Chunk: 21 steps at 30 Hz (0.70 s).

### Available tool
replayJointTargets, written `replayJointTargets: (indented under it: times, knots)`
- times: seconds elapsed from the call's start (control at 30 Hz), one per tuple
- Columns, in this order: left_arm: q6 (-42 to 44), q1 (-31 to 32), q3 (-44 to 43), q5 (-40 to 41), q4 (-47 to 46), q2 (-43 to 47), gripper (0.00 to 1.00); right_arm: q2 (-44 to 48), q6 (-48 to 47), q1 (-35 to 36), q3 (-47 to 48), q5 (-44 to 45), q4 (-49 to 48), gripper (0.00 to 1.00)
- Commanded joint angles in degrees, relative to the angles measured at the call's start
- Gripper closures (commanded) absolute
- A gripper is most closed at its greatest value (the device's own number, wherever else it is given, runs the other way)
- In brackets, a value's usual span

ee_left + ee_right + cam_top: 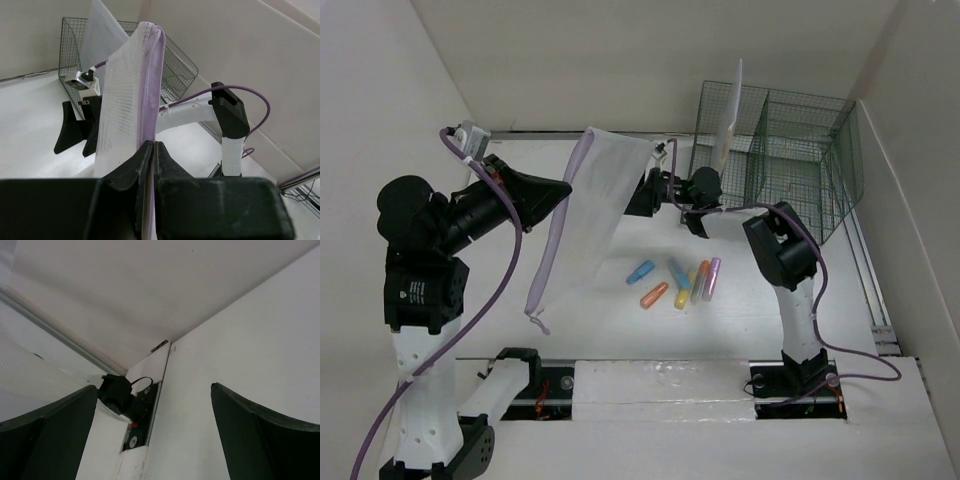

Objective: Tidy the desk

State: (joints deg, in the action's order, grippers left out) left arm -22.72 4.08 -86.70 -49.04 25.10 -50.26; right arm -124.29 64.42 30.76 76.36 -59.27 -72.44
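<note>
Left gripper (151, 146), jaws clamped on the lilac zipper edge of the white mesh pouch (127, 90), held it aloft over the desk (610, 335), presumably so the right gripper (154, 390), fingers apart beside it, could open it for the 6 markers (678, 280) lying below.

Plain off-white walls (620, 50) close in on the left, far and right sides — a dark green wire rack (790, 140) stands far right.
</note>
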Motion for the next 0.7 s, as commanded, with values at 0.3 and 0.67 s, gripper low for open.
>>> replayJointTargets:
  times: [0.3,0.67]
  knots:
    - [-2.8,0.2,1.1,-2.0,-5.0,2.9,1.00,12.0,-2.8,2.6,-1.2,-3.2,-29.5,0.00]
    - [-8.0,0.2,-0.2,-6.4,-11.0,1.7,1.00,9.2,-9.5,-5.4,-9.5,4.8,-19.7,0.00]
